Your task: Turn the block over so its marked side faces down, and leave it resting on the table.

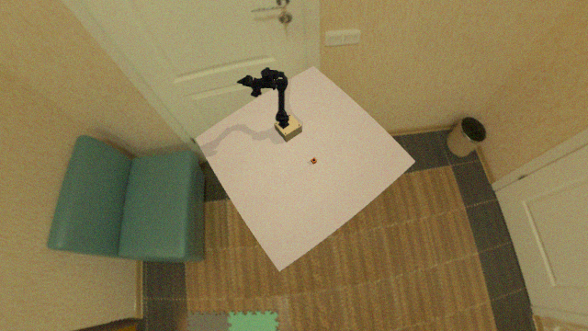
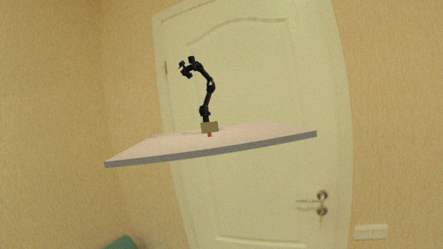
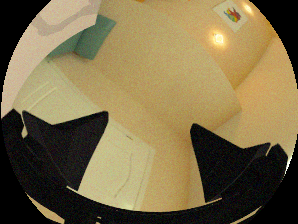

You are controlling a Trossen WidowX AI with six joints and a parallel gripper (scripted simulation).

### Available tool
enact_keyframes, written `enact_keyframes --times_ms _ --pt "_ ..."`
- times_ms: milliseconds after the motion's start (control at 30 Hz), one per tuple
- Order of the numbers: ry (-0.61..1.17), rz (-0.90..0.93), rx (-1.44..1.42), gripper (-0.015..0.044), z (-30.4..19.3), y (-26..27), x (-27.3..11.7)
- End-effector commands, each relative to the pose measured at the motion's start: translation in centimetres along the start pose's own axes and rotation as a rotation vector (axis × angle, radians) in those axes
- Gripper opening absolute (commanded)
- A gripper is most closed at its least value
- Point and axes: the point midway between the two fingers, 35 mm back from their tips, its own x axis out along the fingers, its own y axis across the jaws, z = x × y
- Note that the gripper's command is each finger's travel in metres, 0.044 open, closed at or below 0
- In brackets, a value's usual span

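Your arm (image 1: 281,103) stands on a tan base block (image 1: 288,129) near the back of the white table (image 1: 349,138). It rises steeply, bends at the elbow, and reaches up and away from the table's middle toward the door (image 1: 207,55). The gripper (image 1: 242,82) sits high in the air, well apart from the table surface. In the wrist view its two dark fingers are spread wide with only wall and door between them; it holds nothing.

No readable writing or brand appears anywhere.

The block (image 1: 313,160) is small and orange, resting on the table in front of the base, well apart from the gripper. A dark mark shows on its upper face in the top view. It is too small for you to judge a long axis or heading.
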Motion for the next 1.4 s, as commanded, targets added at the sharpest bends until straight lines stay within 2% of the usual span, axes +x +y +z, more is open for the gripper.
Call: enact_keyframes --times_ms 0,133,300,667,1067,1367 --pt "-0.004 -0.002 0.002 0.0426 0.1 -0.1 0.0" --pt "-0.091 -0.047 0.040 0.0440 3.1 -1.2 -0.5" --pt "-0.317 -0.117 0.128 0.0440 10.2 -3.2 -2.6" --pt "-0.803 -0.062 0.194 0.0440 26.1 -2.9 -11.1" --pt "-1.202 0.281 0.160 0.0440 38.1 4.9 -23.7" --pt "-1.294 0.682 0.050 0.0440 42.3 15.1 -32.9"
